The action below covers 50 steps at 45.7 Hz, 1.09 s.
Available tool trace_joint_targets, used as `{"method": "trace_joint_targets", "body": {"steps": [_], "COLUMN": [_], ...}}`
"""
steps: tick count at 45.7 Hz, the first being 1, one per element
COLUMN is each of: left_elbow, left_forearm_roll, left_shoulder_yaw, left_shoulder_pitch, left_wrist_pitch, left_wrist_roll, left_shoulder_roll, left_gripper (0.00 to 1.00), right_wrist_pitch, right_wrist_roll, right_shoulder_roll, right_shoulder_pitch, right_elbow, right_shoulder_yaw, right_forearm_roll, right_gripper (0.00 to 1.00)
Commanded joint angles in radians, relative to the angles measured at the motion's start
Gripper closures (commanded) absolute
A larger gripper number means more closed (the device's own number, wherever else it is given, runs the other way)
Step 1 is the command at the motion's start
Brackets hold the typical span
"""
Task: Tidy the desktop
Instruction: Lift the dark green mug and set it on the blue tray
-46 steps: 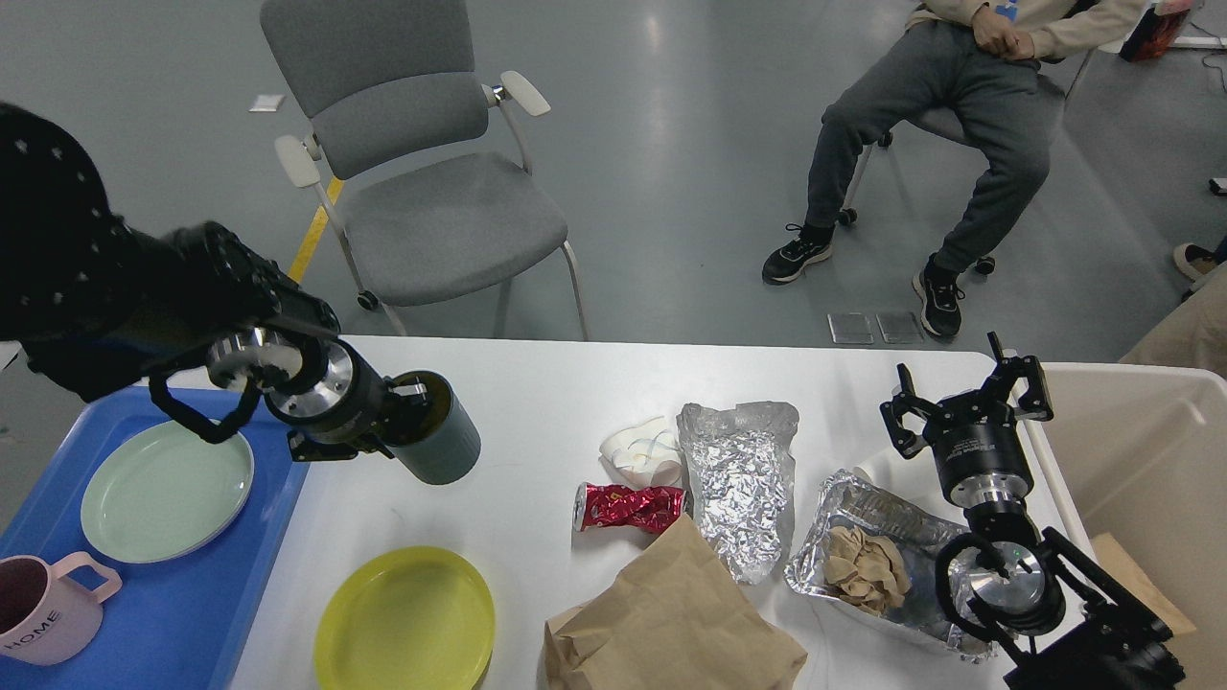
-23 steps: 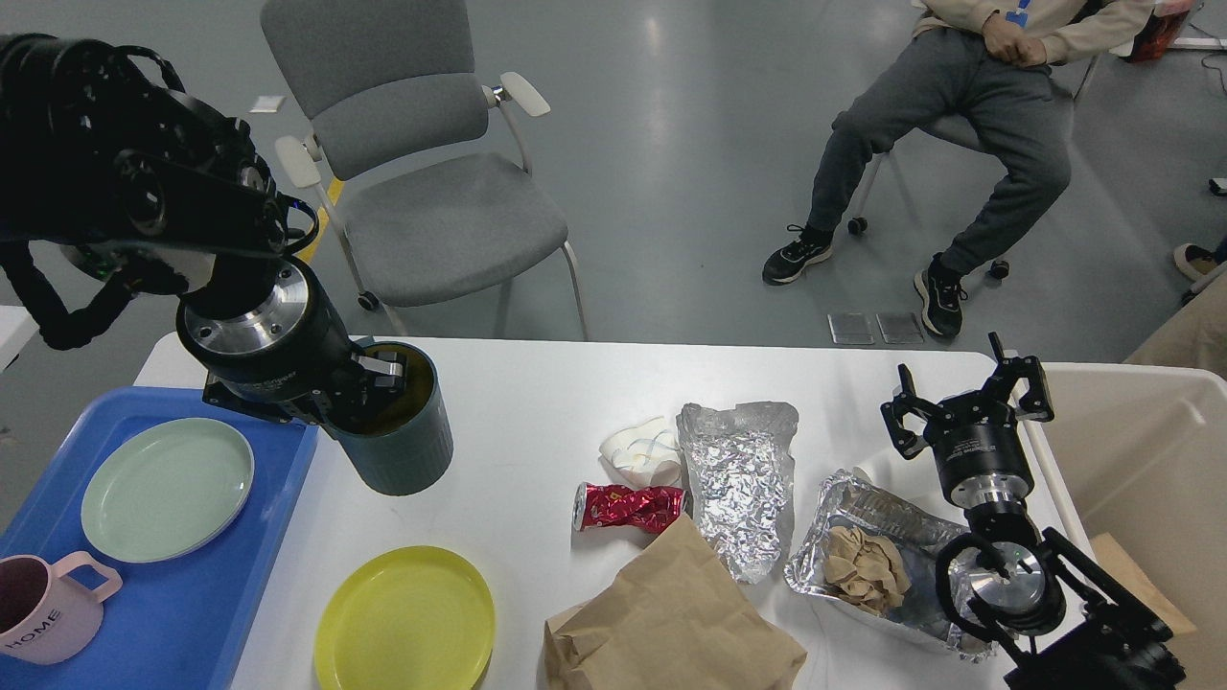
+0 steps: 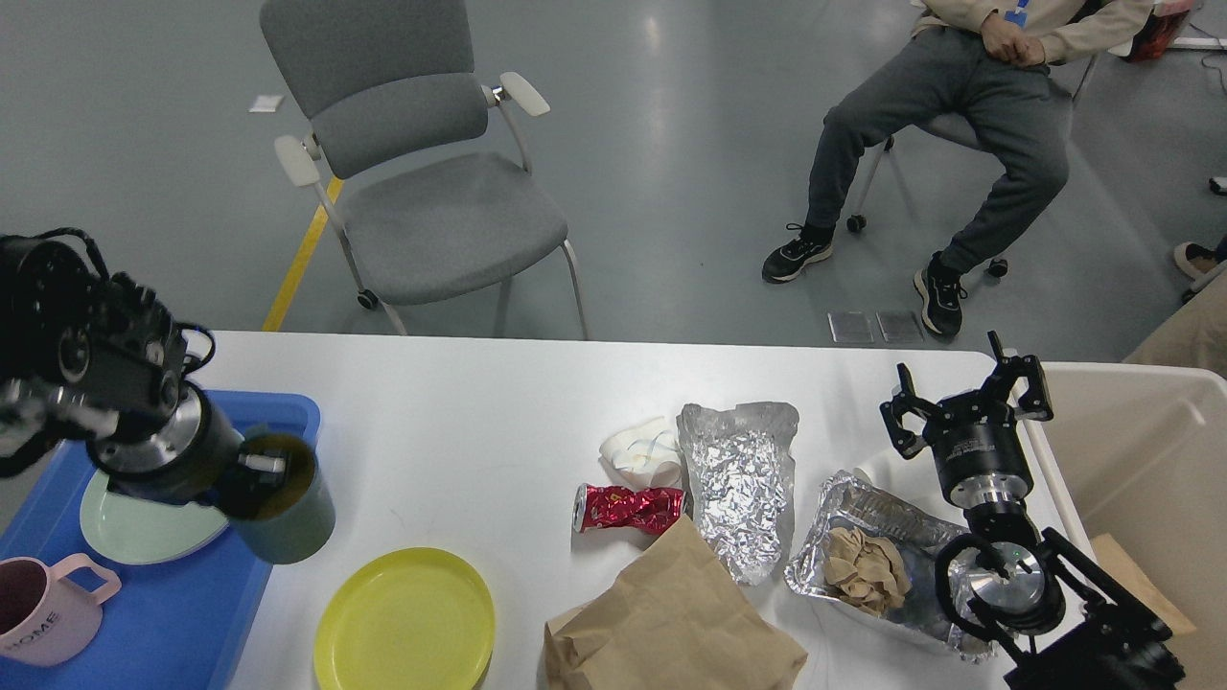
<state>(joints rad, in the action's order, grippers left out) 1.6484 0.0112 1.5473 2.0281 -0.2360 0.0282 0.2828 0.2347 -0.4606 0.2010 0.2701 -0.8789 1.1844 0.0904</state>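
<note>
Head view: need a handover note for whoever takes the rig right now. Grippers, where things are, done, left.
Left gripper: shut on the dark green cup, one finger inside the rim, at the blue tray's right edge.
Right gripper: open, empty, beside the beige bin.
Done: green plate and pink mug sit on the tray.
Left: set the cup down; yellow plate, red can, foil, foil tray, paper bag and white wad remain on the desktop.
</note>
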Motion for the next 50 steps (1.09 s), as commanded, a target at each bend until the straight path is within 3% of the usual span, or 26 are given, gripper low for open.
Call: {"method": "trace_joint_targets", "body": {"steps": [1, 11, 24, 48, 50], "left_elbow": [-0.07, -0.217, -0.325, -0.398, -0.389], "left_forearm_roll": [-0.092, -0.309, -0.43, -0.514, -0.51], "left_shoulder_yaw": [-0.016, -0.108, -0.177, -0.262, -0.26], "left_shoulder_pitch": [-0.144, -0.36, -0.535, -0.632, -0.632], "left_wrist_pitch": [0.04, 0.063, 0.095, 0.113, 0.11], "left_wrist_roll": [-0.004, -0.028, -0.056, -0.057, -0.05], "left_shoulder_roll": [0.123, 0.305, 0.372, 0.427, 0.424], "left_gripper": [1.0, 1.0, 1.0, 1.0, 0.95], "right_wrist_pitch": [0.0, 0.0, 0.0, 0.0, 0.0], "right_wrist_roll": [0.0, 0.0, 0.0, 0.0, 0.0], "right_shoulder_roll": [0.0, 0.0, 0.0, 0.0, 0.0], "right_shoulder_pitch": [0.0, 0.0, 0.0, 0.0, 0.0], "right_elbow": [0.0, 0.0, 0.0, 0.0, 0.001], "right_shoulder_yaw": [0.0, 0.001, 0.001, 0.0, 0.001], "right_forearm_roll": [0.0, 0.0, 0.0, 0.0, 0.0], "right_gripper": [0.0, 0.0, 0.0, 0.0, 0.0]}}
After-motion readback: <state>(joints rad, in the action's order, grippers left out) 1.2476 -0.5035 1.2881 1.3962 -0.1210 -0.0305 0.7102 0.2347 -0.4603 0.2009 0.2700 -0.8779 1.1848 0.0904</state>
